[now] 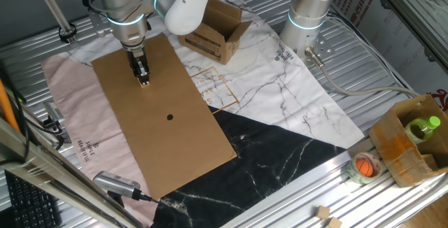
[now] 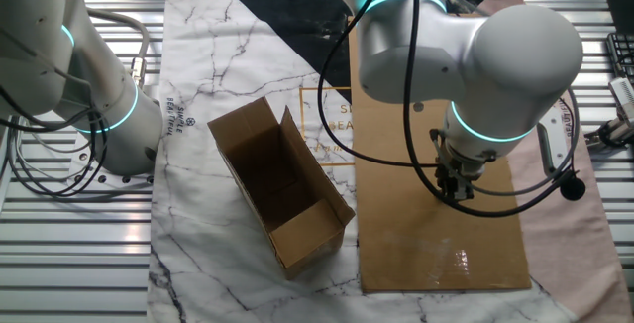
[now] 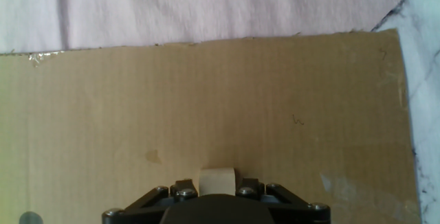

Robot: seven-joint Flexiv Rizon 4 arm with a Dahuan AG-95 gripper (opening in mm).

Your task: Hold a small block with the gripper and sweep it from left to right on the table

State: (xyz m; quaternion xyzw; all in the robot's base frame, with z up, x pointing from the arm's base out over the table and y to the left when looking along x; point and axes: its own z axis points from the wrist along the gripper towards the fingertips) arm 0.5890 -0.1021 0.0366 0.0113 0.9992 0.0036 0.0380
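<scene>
Ribbed silver metal makes up the table (image 1: 392, 81), and on it I see a marble-print cloth (image 1: 280, 95), a pink cloth (image 1: 70, 123) and a flat brown cardboard sheet (image 1: 164, 109) carrying a black dot (image 1: 170, 117). From my remote station I find the gripper (image 1: 144, 81) hanging vertically from the silver-white arm with its teal ring (image 1: 126, 19), fingertips down on the upper part of the cardboard sheet, well apart from the black dot. In the hand view the small block (image 3: 216, 180) sits between the two black fingers (image 3: 182, 188), which pinch it from either side; its pale tan face shows just above the gripper body, with bare cardboard beyond and the pink cloth past the sheet's far edge. Whether the block's underside touches the cardboard I cannot tell. In the other fixed view the gripper (image 2: 458, 188) is partly hidden by the arm's bulk and the block is not discernible. An open cardboard box (image 2: 282, 199) rests on the marble cloth just beside the sheet. A second white arm (image 1: 311, 4) stands at the table's far side. Another box holding a green bottle (image 1: 423, 127) sits at the table's edge.
</scene>
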